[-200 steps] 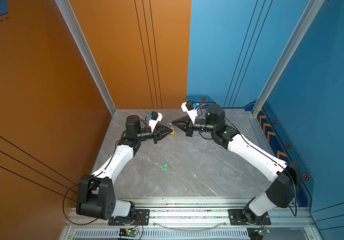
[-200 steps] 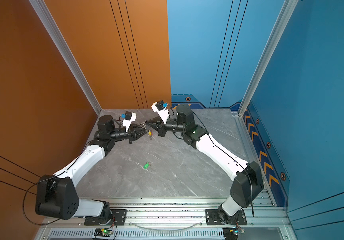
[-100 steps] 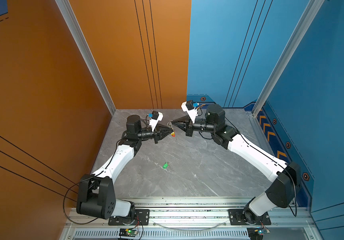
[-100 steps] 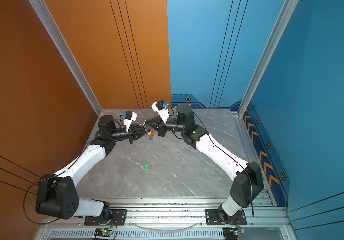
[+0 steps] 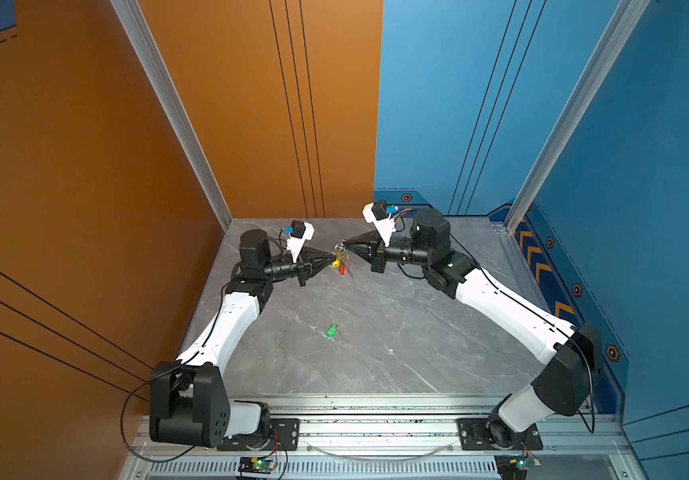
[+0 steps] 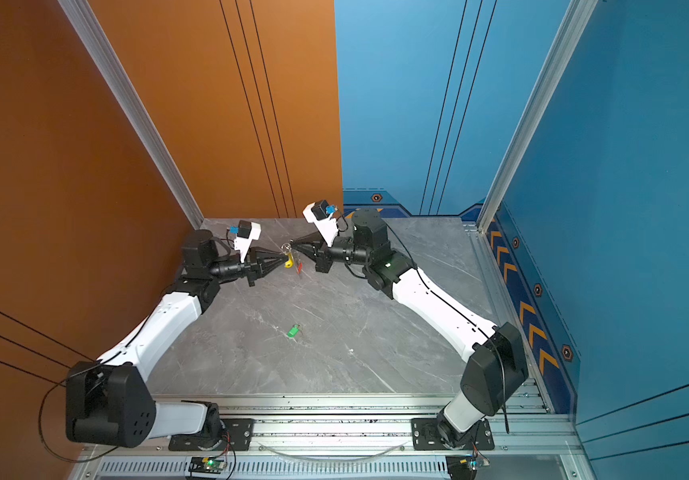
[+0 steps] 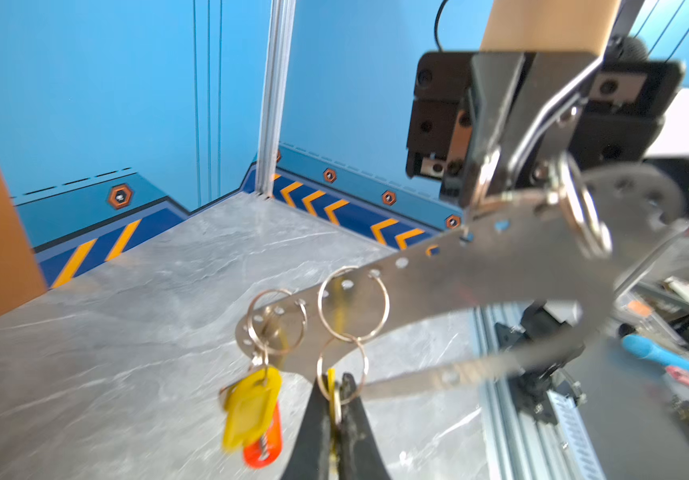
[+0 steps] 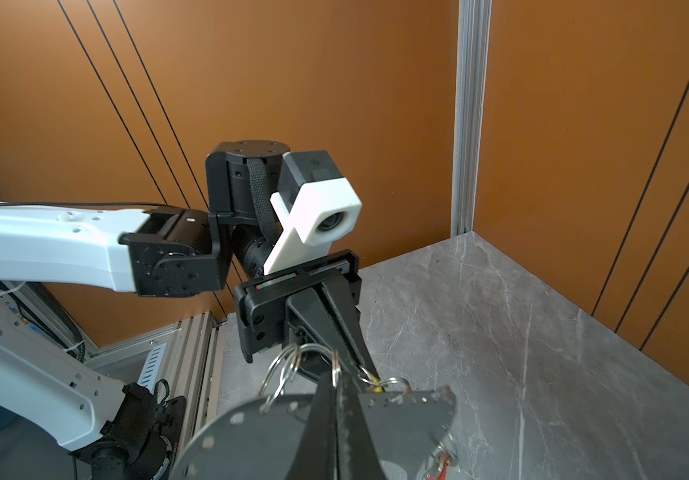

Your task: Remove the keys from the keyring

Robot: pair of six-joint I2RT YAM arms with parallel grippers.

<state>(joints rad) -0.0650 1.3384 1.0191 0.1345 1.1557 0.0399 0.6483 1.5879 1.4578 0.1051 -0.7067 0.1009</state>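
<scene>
Left gripper (image 7: 334, 384): pinches yellow key tag hanging off keyring (image 7: 480, 266). Right gripper (image 8: 336, 384): clamps keyring plate – aloft over table's (image 5: 376, 357) far edge. Another yellow-tagged key (image 7: 251, 407), red-tagged key (image 7: 268, 451): dangle from keyring. Green-tagged key (image 5: 330, 331): lies mid-table.

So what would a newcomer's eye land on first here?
The two grippers, tip to tip above the far end of the table: the right gripper shut on the metal keyring plate, the left gripper pinching a yellow key tag hung from it. Then the green-tagged key lying alone mid-table.
</scene>
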